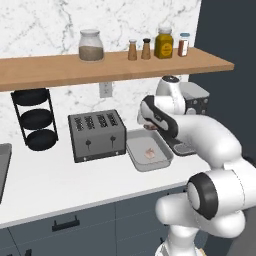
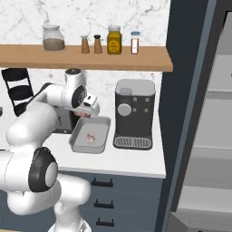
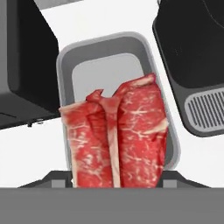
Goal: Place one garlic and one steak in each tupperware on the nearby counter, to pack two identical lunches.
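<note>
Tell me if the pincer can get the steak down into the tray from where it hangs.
Probably yes. The pincer holds the steak above the tray, between the toaster and the coffee machine, with open space beneath. One garlic lies inside, leaving bare floor.

Even, bright, soft-shadowed rendering, slightly blurry

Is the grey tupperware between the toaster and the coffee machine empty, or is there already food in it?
Not empty. The tupperware holds one garlic on its floor; the steak is above it in the end effector, not yet inside.
</note>
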{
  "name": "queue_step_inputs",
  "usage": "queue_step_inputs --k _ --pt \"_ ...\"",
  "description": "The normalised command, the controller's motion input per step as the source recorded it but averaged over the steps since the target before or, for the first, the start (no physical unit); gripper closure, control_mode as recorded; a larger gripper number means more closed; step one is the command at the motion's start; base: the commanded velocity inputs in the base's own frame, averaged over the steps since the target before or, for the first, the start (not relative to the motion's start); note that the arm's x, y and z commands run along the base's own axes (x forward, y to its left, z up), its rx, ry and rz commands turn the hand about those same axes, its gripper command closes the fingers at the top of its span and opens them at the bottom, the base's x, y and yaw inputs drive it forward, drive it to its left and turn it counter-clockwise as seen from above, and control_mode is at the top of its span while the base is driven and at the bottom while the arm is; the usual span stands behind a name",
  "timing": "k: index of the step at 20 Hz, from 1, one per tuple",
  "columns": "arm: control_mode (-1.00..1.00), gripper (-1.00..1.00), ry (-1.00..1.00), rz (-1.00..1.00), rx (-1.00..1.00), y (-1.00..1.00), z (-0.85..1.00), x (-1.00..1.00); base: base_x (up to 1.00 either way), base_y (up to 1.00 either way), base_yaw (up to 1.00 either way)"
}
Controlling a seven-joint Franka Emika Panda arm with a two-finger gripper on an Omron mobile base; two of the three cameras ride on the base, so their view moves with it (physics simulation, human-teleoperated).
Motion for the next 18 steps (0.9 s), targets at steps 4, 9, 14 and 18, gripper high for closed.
queue_step_inputs --k 4,9,14,18 --pt "-1.0 1.0 0.1 0.0 -0.07 0.19 -0.83 0.81 0.0 0.0 0.0" --pt "-1.0 1.0 0.03 0.0 -0.04 0.0 -0.88 0.71 0.0 0.0 0.0" --pt "-1.0 1.0 0.03 0.0 0.0 0.0 -0.72 0.57 0.0 0.0 0.0" --pt "-1.0 -1.0 0.0 0.0 0.0 0.0 -0.39 0.53 0.0 0.0 0.0"
